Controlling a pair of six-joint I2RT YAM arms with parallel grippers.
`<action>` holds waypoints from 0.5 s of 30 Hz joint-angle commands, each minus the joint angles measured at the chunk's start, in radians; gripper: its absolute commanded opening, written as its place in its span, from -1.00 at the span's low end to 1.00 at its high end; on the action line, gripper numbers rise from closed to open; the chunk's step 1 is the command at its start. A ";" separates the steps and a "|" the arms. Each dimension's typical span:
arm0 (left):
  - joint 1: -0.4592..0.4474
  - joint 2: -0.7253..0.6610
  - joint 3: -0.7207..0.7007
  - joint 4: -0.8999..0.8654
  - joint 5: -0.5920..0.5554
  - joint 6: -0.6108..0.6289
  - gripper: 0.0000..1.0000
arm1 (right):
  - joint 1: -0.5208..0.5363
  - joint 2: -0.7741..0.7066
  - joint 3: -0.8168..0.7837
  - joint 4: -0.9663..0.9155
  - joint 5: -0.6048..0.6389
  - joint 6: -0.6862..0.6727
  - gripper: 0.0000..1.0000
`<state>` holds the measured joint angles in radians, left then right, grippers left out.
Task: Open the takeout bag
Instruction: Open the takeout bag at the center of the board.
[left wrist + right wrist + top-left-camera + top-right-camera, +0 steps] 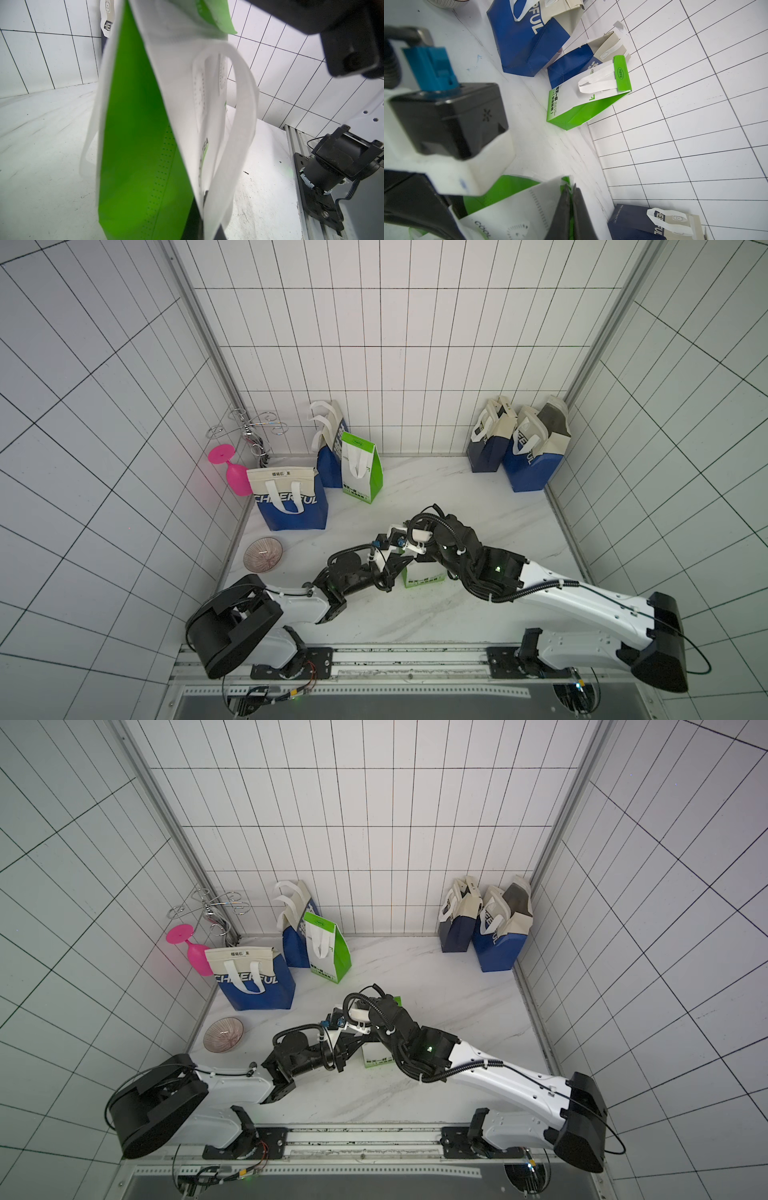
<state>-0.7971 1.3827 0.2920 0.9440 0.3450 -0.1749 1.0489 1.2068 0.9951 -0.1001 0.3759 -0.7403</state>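
Right gripper (572,190) pinched shut on the green top edge of the bag (424,577), left gripper (404,562) clamped on its side edge lower down, bag upright on marbled table (457,497) between both arms, creased green side panel, flat white loop handle (243,116) hanging slack.

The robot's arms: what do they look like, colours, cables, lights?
The left arm and right arm have white shells, black joints and black base housings. Black cable runs along each; a green light glows on the right arm. The right gripper has flat dark fingers.
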 commanded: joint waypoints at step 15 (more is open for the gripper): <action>-0.012 -0.021 0.015 -0.013 0.041 0.020 -1.00 | -0.041 -0.040 -0.048 0.035 -0.006 0.041 -0.25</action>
<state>-0.7979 1.3750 0.2932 0.9306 0.3458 -0.1734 1.0096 1.1980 1.0054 -0.1349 0.3256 -0.6758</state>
